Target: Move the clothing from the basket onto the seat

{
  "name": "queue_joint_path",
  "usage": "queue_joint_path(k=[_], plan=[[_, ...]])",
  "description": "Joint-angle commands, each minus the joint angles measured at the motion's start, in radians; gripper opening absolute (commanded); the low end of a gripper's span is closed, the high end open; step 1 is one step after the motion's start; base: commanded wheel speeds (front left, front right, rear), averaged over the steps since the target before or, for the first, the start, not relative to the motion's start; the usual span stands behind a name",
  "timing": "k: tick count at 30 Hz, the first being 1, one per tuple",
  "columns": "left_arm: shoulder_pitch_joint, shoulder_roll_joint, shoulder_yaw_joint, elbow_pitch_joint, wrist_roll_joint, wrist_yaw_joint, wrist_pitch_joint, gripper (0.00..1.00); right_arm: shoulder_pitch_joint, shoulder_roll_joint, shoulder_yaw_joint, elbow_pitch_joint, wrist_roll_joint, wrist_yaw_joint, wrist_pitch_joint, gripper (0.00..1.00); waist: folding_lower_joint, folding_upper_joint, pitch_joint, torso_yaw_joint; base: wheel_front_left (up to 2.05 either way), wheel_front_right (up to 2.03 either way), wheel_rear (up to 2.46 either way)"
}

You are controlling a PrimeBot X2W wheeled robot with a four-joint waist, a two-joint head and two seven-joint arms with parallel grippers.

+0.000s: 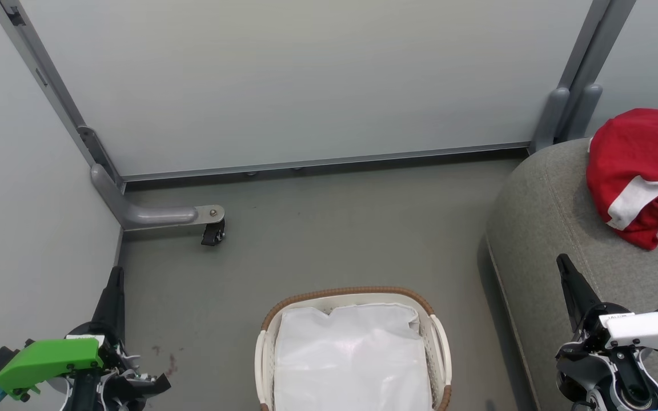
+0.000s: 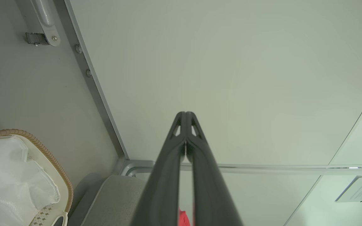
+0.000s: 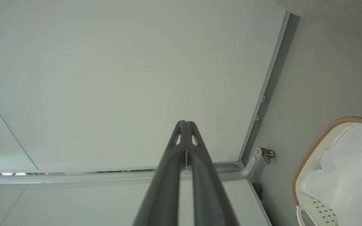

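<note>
1. Both pairs of jaws are pressed fully shut, tip to tip, with nothing held. The left fingers (image 2: 168, 163) and the right fingers (image 3: 168, 169) each point at a bare wall panel (image 1: 306, 85).
2. The clothing (image 1: 637, 165) lies in a red heap on the seat (image 1: 546, 228), at the right edge of the head view, with a white sleeve panel showing (whether both garments are in that heap I cannot tell).
3. The basket (image 1: 352, 292) stands on the floor (image 1: 334, 240) near the seat. What shows of its inside is white liner (image 1: 352, 354) with no red on it, but its near end is cut off.
4. Judged from that, the moving looks done or nearly so, and only the hidden near end is left in doubt.
5. The left arm (image 1: 49, 357) sits low at the lower left, fingers pointing up over the floor. The right arm (image 1: 643, 331) mirrors it at the lower right, fingers over the seat's rounded edge and well apart from the clothing.
</note>
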Motion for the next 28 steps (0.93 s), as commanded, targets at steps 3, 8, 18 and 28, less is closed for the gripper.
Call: queue_joint_path(k=[3,8,18,28], plan=[[-0.010,0.001,0.003,-0.001,0.004,-0.006,0.002,0.00,0.001,-0.006,-0.002,-0.003,0.003,0.000,0.002,0.00,0.0000,0.0000,0.000,0.000,0.00,0.00,0.00],[-0.010,0.000,0.004,-0.001,0.004,-0.006,0.002,0.00,0.001,-0.006,-0.002,-0.003,0.003,0.000,0.002,0.00,0.0000,0.0000,0.000,0.000,0.00,0.00,0.00],[-0.010,0.000,0.004,-0.001,0.005,-0.006,0.003,0.00,0.001,-0.006,-0.002,-0.003,0.003,0.000,0.002,0.00,0.0000,0.0000,0.000,0.000,0.00,0.00,0.00],[-0.010,0.000,0.005,-0.001,0.005,-0.006,0.003,0.00,0.001,-0.006,-0.002,-0.003,0.003,0.000,0.001,0.00,0.0000,0.0000,0.000,0.000,0.00,0.00,0.00]])
